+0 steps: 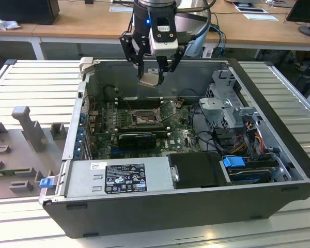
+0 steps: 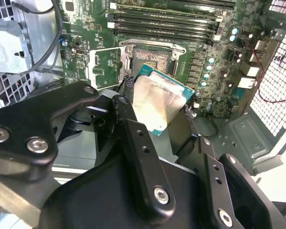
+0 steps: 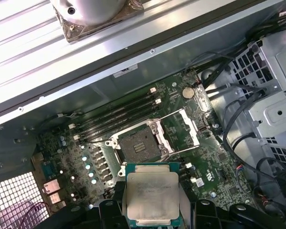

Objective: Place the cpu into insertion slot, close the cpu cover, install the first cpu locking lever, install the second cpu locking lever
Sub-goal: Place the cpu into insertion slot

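Gripper: the black gripper (image 1: pixel 151 77) hangs above the open computer case (image 1: pixel 279 155), pinching the cpu (image 1: pixel 149 80) by two opposite edges.
Cpu: it is held in the air between the gripper's fingers, level or nearly so, with its metal face turned up toward the wrist cameras.
Insertion slot: the insertion slot (image 1: pixel 143 119) lies below the gripper, well apart from the cpu, and is empty, as both wrist views show.
Cpu cover: the cpu cover (image 3: pixel 183 131) stands swung open just beside the slot.
Progress: by my judgement no step is finished. The cpu is not yet seated, the cover is not closed, and so neither lever can be locked.
Materials: the cpu has a pale, matt silvery plate on a thin green square base. The slot is a dark square bed inside a bright metal rim. The cover is a thin, shiny metal frame with a cut-out centre.
Surroundings: a green motherboard (image 1: pixel 181 139) surrounds the slot, and long black memory slots (image 1: pixel 139 102) run beside it.
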You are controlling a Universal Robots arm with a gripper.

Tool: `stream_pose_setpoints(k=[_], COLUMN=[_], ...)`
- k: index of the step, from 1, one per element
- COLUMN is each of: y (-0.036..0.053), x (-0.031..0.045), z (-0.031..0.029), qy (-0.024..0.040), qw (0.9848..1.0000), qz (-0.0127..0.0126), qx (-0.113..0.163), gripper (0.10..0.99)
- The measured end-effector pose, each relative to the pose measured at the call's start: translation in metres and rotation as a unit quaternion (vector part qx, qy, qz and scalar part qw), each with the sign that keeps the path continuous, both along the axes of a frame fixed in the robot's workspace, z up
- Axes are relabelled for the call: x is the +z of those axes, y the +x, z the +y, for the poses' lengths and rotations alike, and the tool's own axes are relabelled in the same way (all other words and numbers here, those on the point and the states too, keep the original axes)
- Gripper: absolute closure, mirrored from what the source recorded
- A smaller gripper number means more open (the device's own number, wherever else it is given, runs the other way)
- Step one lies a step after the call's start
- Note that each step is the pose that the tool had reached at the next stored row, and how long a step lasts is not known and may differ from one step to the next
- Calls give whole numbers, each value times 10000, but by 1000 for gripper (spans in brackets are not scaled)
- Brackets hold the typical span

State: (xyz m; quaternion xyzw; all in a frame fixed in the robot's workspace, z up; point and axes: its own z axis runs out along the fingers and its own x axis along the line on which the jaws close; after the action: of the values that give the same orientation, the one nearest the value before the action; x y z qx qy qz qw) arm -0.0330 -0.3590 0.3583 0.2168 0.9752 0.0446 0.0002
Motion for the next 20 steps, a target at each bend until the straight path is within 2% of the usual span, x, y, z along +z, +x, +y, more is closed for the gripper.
stream_pose_setpoints(k=[9,20], y=[0,0], x=[-4,-7], z=[0,0], qy=[-1,-1], qw=[9996,9979], qz=[0,0], qx=[-285,-652], gripper=[553,553])
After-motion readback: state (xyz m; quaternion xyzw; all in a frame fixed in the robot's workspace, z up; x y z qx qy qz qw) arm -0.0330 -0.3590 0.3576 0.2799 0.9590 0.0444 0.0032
